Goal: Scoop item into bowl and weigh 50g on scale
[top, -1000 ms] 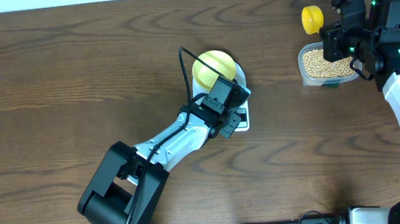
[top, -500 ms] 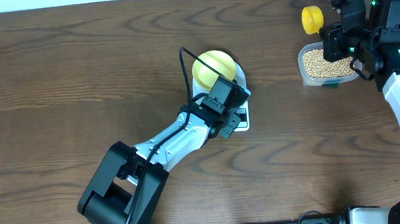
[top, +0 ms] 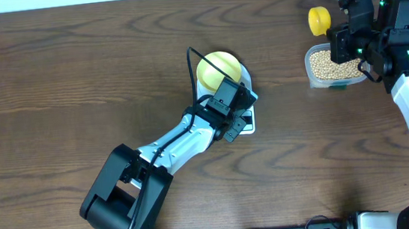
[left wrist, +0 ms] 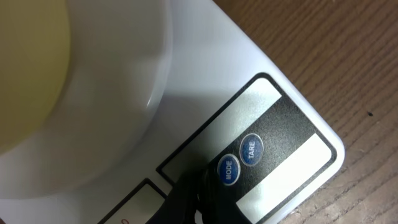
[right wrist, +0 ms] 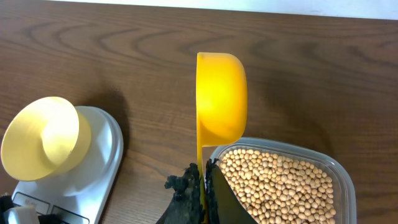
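Observation:
The pale-yellow bowl [top: 219, 69] stands on the white scale [top: 249, 127] at mid-table. My left gripper [top: 236, 115] is shut, with its dark tip [left wrist: 202, 193] down on the scale's black panel beside the blue MODE button [left wrist: 228, 169] and holding nothing. The bowl [left wrist: 25, 74] looks empty from here. My right gripper [right wrist: 203, 180] is shut on the handle of a yellow scoop [right wrist: 221, 96], held on edge above the far left rim of the clear tub. The tan beans [right wrist: 280, 186] fill that tub; none show in the scoop [top: 319, 18].
The clear tub [top: 327, 63] sits at the far right of the brown wooden table [top: 73, 74]. A blue TARE button [left wrist: 251, 149] lies next to MODE. The left arm [top: 170, 148] stretches diagonally from the front edge to the scale.

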Tool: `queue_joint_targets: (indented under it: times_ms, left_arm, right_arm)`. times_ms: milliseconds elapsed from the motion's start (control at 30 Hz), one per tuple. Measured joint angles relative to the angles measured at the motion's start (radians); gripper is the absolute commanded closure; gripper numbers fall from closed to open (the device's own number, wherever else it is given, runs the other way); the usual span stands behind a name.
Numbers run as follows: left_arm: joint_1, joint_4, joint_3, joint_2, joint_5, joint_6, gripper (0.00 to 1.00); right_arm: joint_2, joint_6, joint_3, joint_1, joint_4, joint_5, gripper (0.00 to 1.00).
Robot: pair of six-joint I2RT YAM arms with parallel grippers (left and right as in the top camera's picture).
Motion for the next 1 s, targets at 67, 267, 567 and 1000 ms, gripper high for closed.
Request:
queue_joint_targets:
  times_ms: [67,267,567,1000]
  left_arm:
    - [0.0,0.001,0.0,0.0,0.0,0.0,0.92]
    - [0.0,0.011,0.01,0.011,0.0,0.003,0.92]
    - [-0.002,-0.028,0.023,0.014,-0.001,0.003,0.92]
    - [-0.031,-0.04,0.024,0.015,-0.029,0.08,0.92]
  right_arm:
    - [0.0,0.0,0.0,0.0,0.0,0.0,0.99]
    - [0.0,0.0,0.0,0.0,0.0,0.0,0.99]
    - [0.0,0.0,0.0,0.0,-0.001,0.0,0.99]
    - [0.0,0.0,0.0,0.0,-0.002,0.0,0.99]
